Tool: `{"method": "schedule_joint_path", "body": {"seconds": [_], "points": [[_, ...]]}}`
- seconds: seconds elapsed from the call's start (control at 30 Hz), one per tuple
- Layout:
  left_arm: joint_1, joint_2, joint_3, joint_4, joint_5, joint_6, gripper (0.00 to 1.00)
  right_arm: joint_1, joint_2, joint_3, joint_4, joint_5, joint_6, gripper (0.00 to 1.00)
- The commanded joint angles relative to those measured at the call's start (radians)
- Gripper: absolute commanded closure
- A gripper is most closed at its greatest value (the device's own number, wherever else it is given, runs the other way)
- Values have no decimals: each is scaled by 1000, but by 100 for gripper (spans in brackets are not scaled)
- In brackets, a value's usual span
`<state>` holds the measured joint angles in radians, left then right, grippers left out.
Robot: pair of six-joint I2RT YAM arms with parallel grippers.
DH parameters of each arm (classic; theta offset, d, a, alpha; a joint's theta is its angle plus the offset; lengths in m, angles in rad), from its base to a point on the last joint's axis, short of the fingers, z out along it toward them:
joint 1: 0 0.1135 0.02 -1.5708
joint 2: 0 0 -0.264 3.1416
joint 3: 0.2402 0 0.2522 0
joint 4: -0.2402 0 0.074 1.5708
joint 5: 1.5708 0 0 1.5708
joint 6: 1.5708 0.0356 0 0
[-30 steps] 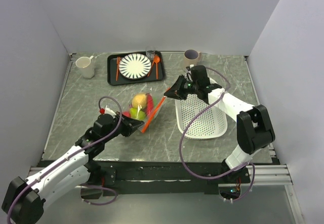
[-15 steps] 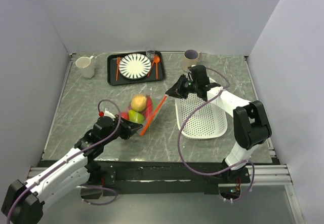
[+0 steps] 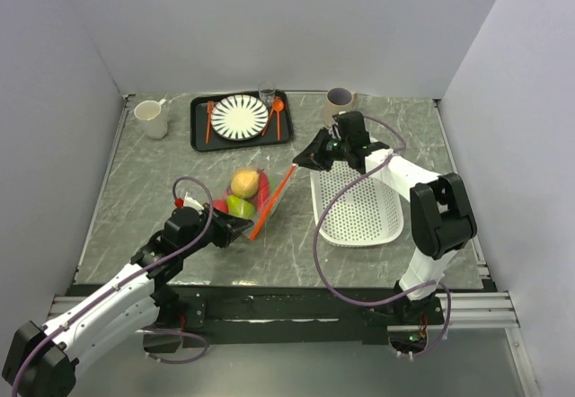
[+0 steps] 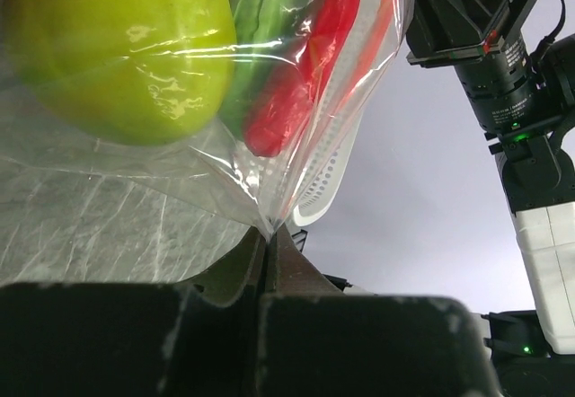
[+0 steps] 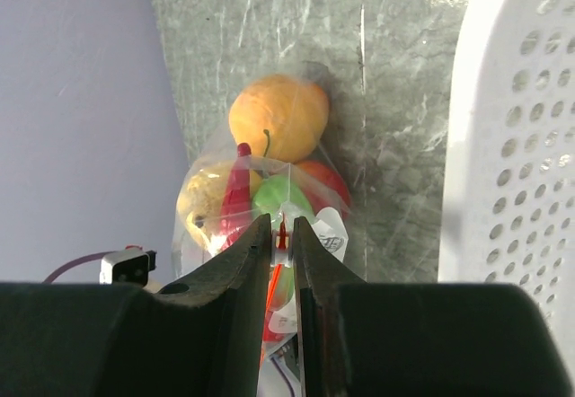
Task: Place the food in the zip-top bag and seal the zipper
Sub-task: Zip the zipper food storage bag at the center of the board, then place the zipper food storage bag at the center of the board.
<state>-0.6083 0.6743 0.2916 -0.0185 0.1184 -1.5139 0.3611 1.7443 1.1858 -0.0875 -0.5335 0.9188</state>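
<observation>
Zip-top bag (image 3: 235, 201), food (image 3: 244, 183) inside, sits centre frame on counter (image 3: 162, 181). Your left gripper (image 3: 246, 226) is clenched on bag's lower corner film. Right gripper (image 3: 300, 166) is clenched on zipper (image 3: 274, 203) upper end. Risk: pull too hard, thin film slips from left gripper, leaving zipper partly unsealed.

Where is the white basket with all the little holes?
In the top view, the white basket lies right of centre, just to the right of the zip-top bag and its orange zipper, in front of the mug.
</observation>
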Motion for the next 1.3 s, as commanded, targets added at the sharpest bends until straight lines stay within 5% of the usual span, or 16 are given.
{"method": "schedule_joint_path", "body": {"seconds": [0.0,0.5,0.73,0.97,1.13,1.27], "points": [[1,-16,-14,-14,21,-2,99,-39,14,51,39,55,-28,78],[1,1,35,-52,10,53,99,-40,72,185,-136,62,-192,69],[1,56,75,-55,24,86,99,-42,3,216,-250,220,-346,47],[1,74,103,-37,40,121,45,-53,-80,198,-302,351,-370,37],[1,53,159,-126,3,173,29,-70,-124,169,-336,510,-386,35],[2,13,196,-195,-51,195,16,-90,-97,164,-375,486,-408,34]]}}
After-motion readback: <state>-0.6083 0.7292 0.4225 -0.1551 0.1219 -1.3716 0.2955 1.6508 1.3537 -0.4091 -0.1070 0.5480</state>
